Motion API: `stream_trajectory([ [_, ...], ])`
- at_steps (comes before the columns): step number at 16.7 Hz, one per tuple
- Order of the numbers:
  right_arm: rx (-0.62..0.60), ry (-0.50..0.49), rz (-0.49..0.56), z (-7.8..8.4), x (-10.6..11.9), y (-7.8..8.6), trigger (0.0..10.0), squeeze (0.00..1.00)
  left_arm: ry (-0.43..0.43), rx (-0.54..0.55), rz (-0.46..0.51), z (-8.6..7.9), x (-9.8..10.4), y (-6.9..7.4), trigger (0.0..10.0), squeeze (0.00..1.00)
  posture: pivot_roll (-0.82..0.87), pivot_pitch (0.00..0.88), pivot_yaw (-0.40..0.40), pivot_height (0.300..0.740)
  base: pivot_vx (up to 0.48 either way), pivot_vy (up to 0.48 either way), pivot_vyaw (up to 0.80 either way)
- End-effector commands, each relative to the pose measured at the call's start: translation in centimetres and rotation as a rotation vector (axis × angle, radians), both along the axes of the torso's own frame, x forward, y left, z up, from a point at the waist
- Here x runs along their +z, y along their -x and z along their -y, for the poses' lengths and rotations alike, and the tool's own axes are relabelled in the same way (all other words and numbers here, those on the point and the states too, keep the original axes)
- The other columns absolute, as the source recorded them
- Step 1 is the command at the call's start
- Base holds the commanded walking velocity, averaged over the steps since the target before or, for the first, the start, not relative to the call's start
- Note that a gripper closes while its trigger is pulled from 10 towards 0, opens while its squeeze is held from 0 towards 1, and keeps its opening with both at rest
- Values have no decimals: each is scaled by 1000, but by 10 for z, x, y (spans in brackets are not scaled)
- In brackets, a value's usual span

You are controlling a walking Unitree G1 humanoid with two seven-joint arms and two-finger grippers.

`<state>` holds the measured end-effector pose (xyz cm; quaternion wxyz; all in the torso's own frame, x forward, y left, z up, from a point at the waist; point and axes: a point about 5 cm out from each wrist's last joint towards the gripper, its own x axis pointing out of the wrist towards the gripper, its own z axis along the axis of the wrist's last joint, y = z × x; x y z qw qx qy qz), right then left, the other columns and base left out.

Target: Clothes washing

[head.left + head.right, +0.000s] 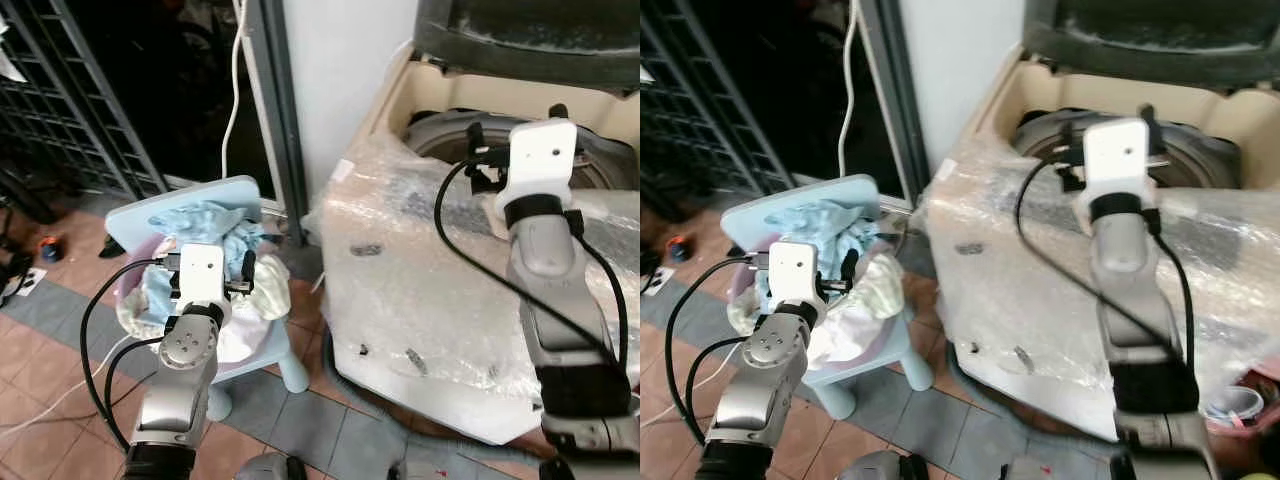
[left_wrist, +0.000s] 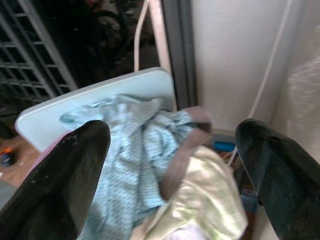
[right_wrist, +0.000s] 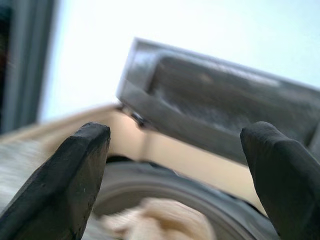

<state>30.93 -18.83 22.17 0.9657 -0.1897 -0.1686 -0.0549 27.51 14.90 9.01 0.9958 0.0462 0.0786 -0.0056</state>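
In the left eye view we see our left gripper low at centre-left, poised over the clothes heaped on the pale blue chair, while our right gripper sits upper right above the washing machine drum. The left wrist view shows the left fingers spread wide and empty around the blue garment; closing too shallowly could drag the pile off the chair. The right wrist view shows that claw released too, a pale cloth already in the drum below.

I get even daylight; the wall beyond my right claw glares white. Both wrist pictures are soft beyond the fingertips; the doorway past my left claw stays dark.
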Motion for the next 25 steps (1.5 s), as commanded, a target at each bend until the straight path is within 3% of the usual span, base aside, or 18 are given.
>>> stream_trajectory([
  [1, 45, 3, 14, -9, 2, 8, 10000, 1000, -17, 9, 7, -3, 2, -2, 10000, 0, -90, 0, 112, 740, 0, 0, 0],
  [2, 120, -32, -20, -14, -5, 14, 10000, 1000, -20, 7, 5, -3, 2, -2, 10000, 0, -95, 0, 113, 740, 0, 0, 0],
  [3, 156, 0, -53, -15, -14, 20, 10000, 1000, -21, 3, 3, -2, 1, -3, 10000, 0, -98, 0, 114, 740, 0, 0, 0],
  [4, 128, 12, -74, -11, -21, 22, 10000, 925, -21, 1, 1, -2, 1, -3, 10000, 0, -100, 0, 115, 740, 0, 0, 0],
  [6, -111, -29, -190, 17, -53, 31, 10000, 933, -20, -5, 2, 0, 1, -4, 10000, 0, -97, 0, 113, 740, 0, 0, 0],
  [7, -155, -33, -244, 18, -66, 38, 3294, 929, -20, -1, 3, 0, 1, -4, 10000, 0, -93, 0, 112, 740, 0, 0, 0],
  [8, -165, -54, -296, 17, -76, 44, 0, 918, -20, 2, 2, -1, 1, -4, 10000, 0, -92, 0, 113, 740, 0, 0, 0],
  [9, -167, -76, -347, 15, -86, 48, 0, 882, -20, 2, 1, -1, 1, -4, 10000, 0, -92, 0, 113, 740, 0, 0, 0],
  [10, -176, -118, -384, 15, -94, 51, 0, 529, -20, 1, -1, -1, 1, -4, 10000, 0, -92, 0, 113, 740, 0, 0, 0],
  [12, -200, -167, -408, 18, -98, 48, 0, 0, -22, -2, -2, -1, 1, -4, 10000, 0, -93, 0, 114, 740, 0, 0, 0],
  [16, -201, -240, -285, 29, -64, 15, 0, 0, -23, -6, -3, 0, 1, -5, 10000, 0, -92, 0, 115, 740, 0, 0, 0],
  [18, -78, -306, -187, 28, -35, -5, 0, 0, -25, 3, 0, -1, 1, -5, 10000, 0, -87, 0, 111, 740, 0, 0, 0],
  [22, -10, -311, -213, 29, -24, -21, 0, 0, -27, 8, -4, -1, 0, -5, 10000, 0, -84, 0, 107, 740, 0, 0, 0],
  [24, 42, -316, -223, 26, -26, -22, 5804, 0, -28, 6, -5, -1, 0, -6, 10000, 0, -85, 0, 106, 740, 0, 0, 0],
  [25, 80, -304, -223, 22, -27, -19, 10000, 0, -29, 5, -6, -1, 0, -6, 10000, 0, -85, 0, 106, 740, 0, 0, 0],
])
